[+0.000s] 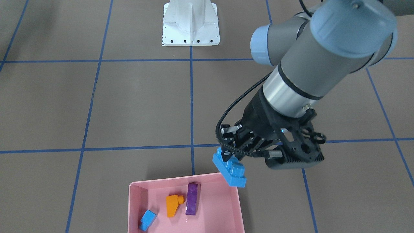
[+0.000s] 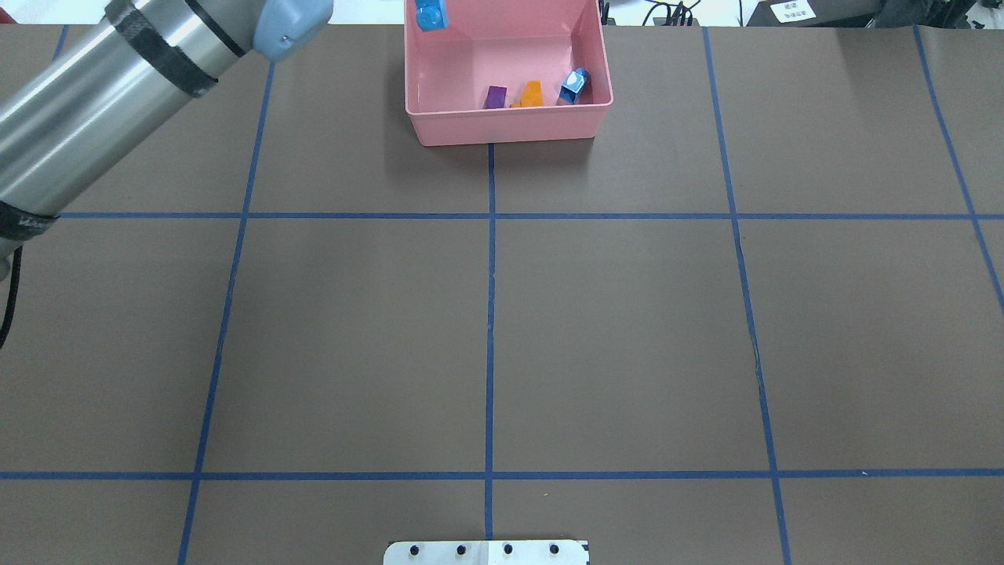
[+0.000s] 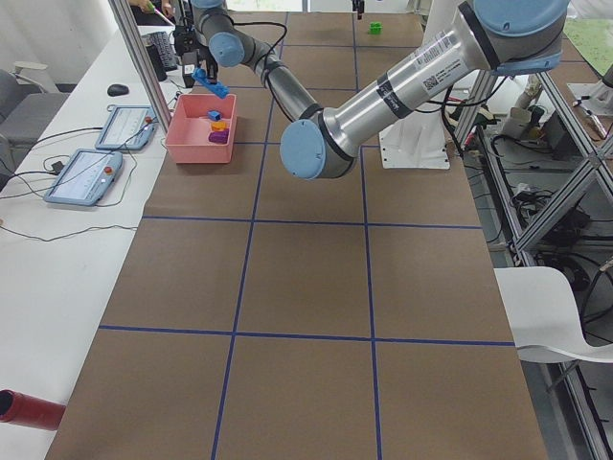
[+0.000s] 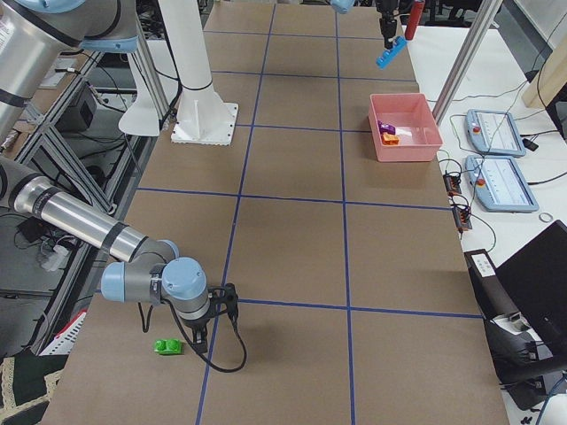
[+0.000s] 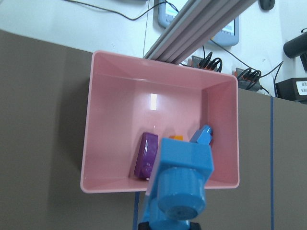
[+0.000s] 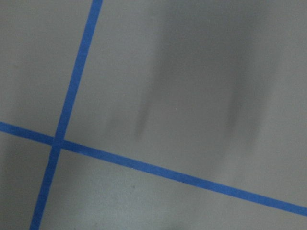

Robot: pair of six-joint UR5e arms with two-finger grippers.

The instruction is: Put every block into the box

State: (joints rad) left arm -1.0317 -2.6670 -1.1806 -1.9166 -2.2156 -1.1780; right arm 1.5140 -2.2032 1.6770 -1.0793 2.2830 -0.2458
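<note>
My left gripper point(image 1: 228, 154) is shut on the long blue bar point(image 1: 230, 170) and holds it tilted in the air over the corner of the pink box point(image 1: 136, 194). The left wrist view shows the bar point(image 5: 180, 191) above the box's near wall point(image 5: 88, 120). Inside the box lie the orange block point(image 1: 173, 204), the purple block point(image 1: 191, 199) and the tiny blue cube point(image 1: 148, 219). My right gripper point(image 4: 205, 329) hangs low over the table far from the box. It is open.
A small green object point(image 4: 166, 346) lies on the table beside my right gripper. The white robot base point(image 1: 190, 26) stands at the table's middle edge. Tablets and cables point(image 4: 500, 181) lie on the white bench beyond the box.
</note>
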